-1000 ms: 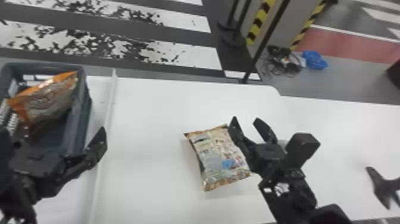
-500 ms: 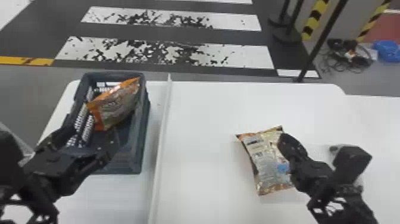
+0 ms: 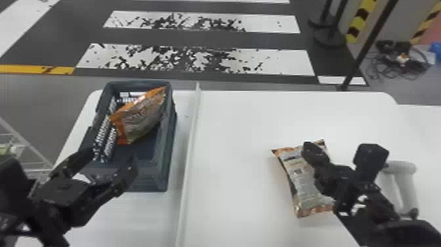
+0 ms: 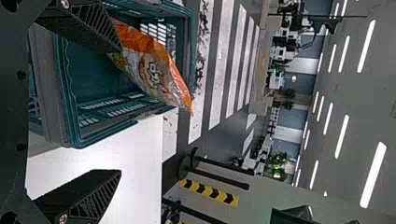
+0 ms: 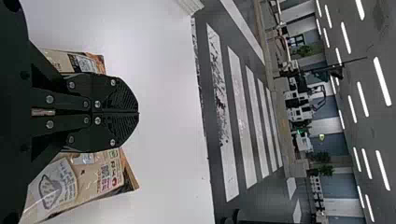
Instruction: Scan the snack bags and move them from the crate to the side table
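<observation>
The left gripper (image 3: 110, 161) stands open over the near end of the dark crate (image 3: 165, 154). Inside the crate an orange snack bag (image 3: 141, 116) leans upright. In the left wrist view the left gripper (image 4: 120, 112) has its fingers wide apart, with the orange bag (image 4: 152, 70) beyond one of them and the crate (image 4: 126, 128) around it. My right gripper (image 3: 313, 149) is over a second snack bag (image 3: 298, 174) lying on the white table. The right wrist view has the right gripper (image 5: 138, 112) with its fingertips together, and the lying bag (image 5: 105, 175) extends past both sides of them.
A raised white strip (image 3: 190, 147) runs along the white table (image 3: 242, 131) between crate and lying bag. A grey handled device (image 3: 398, 184) stands right of the right gripper. Black posts and cables are on the floor beyond the table.
The head view has swung left, bringing the whole crate into view. The right gripper has gone from open to shut above the lying bag. The left gripper is now nearer the crate's near end.
</observation>
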